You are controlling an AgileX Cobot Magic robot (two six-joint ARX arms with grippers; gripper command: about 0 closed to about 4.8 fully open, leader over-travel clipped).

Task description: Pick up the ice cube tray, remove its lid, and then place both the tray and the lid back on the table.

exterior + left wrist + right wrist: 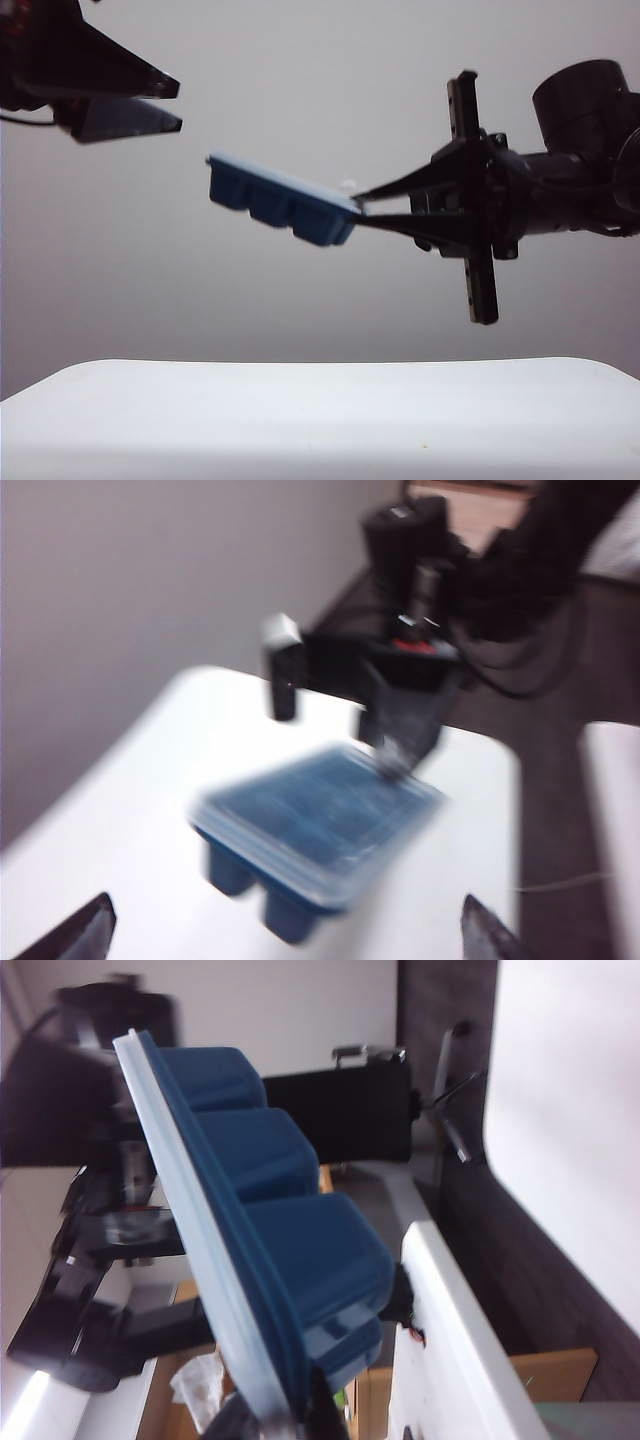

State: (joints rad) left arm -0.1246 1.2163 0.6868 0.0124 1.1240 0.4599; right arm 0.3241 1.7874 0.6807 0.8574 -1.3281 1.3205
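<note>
The dark blue ice cube tray [285, 205] hangs tilted high above the white table [320, 420], with the pale lid [272, 176] still on top of it. My right gripper [357, 207] comes in level from the right and is shut on the tray's near end, lid included; its wrist view shows the tray [290, 1230], the lid's edge [185, 1210] and the jaws [285, 1422] pinching both. My left gripper [179, 106] is at the upper left, open and apart from the tray. In its own view the fingertips [88, 930] stand wide, the tray [320, 825] ahead of them.
The right arm's black wrist and cross-shaped bracket [472, 200] fill the right side. Below the tray lies bare tabletop [130, 810]. A plain grey wall is behind. Beyond the table edge are dark floor and a black stand [345, 1110].
</note>
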